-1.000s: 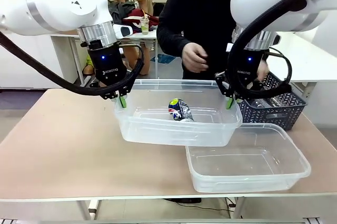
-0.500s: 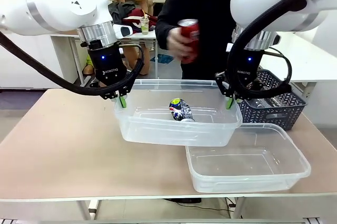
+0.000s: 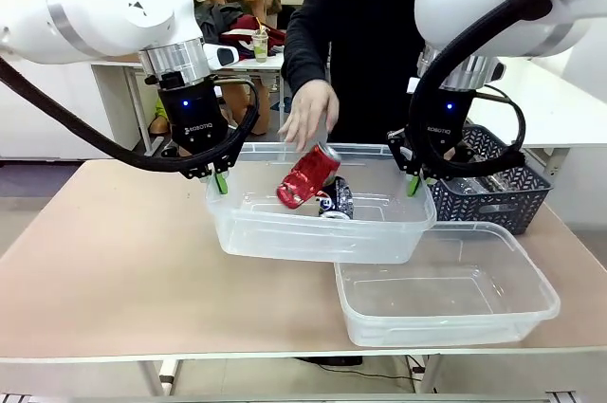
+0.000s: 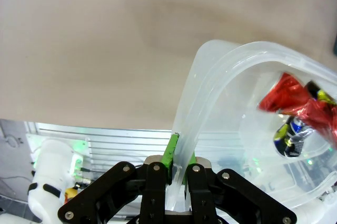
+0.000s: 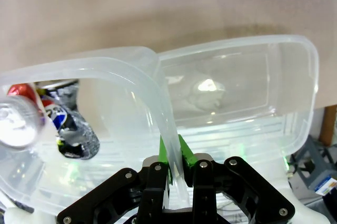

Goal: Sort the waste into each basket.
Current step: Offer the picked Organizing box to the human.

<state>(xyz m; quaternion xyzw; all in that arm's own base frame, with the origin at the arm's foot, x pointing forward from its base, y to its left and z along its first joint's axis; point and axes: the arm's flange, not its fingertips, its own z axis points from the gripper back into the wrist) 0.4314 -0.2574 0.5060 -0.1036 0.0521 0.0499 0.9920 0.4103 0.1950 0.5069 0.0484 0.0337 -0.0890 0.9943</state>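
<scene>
A clear rectangular plastic tub (image 3: pixel 313 240) is clamped by its rim at opposite ends by the left gripper (image 3: pixel 220 180) and the right gripper (image 3: pixel 414 183). A red metal drink can (image 3: pixel 307 175) is seen tilted inside it, beside a crushed dark blue can (image 3: pixel 338 200), just below the person's hand (image 3: pixel 310 112), which is spread open and holds nothing. A second clear tub (image 3: pixel 379 335) is set on the beige table (image 3: pixel 114 261).

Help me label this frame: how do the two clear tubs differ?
The far tub is clamped at its rim by the left gripper and the right gripper; the near tub sits ungripped on the table. The far tub has a tilted red can and a crushed dark can inside; the near tub holds no waste. Both are clear and rectangular, with rounded corners and lipped rims.
</scene>
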